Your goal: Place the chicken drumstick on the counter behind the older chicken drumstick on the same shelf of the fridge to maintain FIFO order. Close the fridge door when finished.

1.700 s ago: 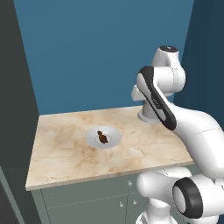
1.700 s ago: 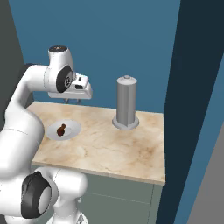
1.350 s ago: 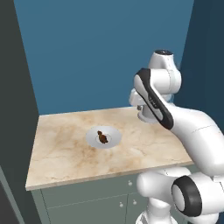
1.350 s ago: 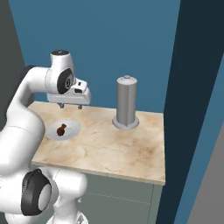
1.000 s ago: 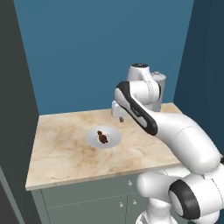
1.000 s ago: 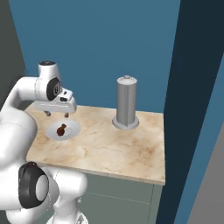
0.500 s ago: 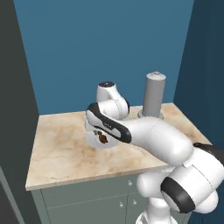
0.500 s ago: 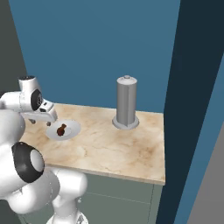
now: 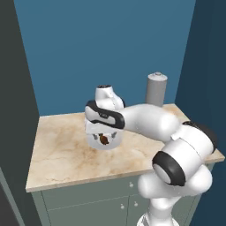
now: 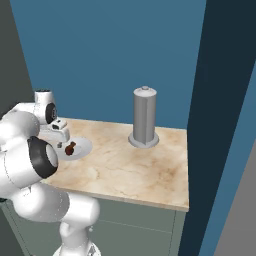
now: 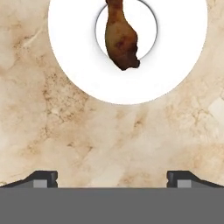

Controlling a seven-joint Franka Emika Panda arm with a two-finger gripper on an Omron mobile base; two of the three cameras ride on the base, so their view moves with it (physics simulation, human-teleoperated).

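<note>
blue wall, grey-green cabinet fronts

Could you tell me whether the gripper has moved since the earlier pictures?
Yes. It has swung from beside the grey canister across the counter and down over the white plate with the chicken drumstick.
</note>
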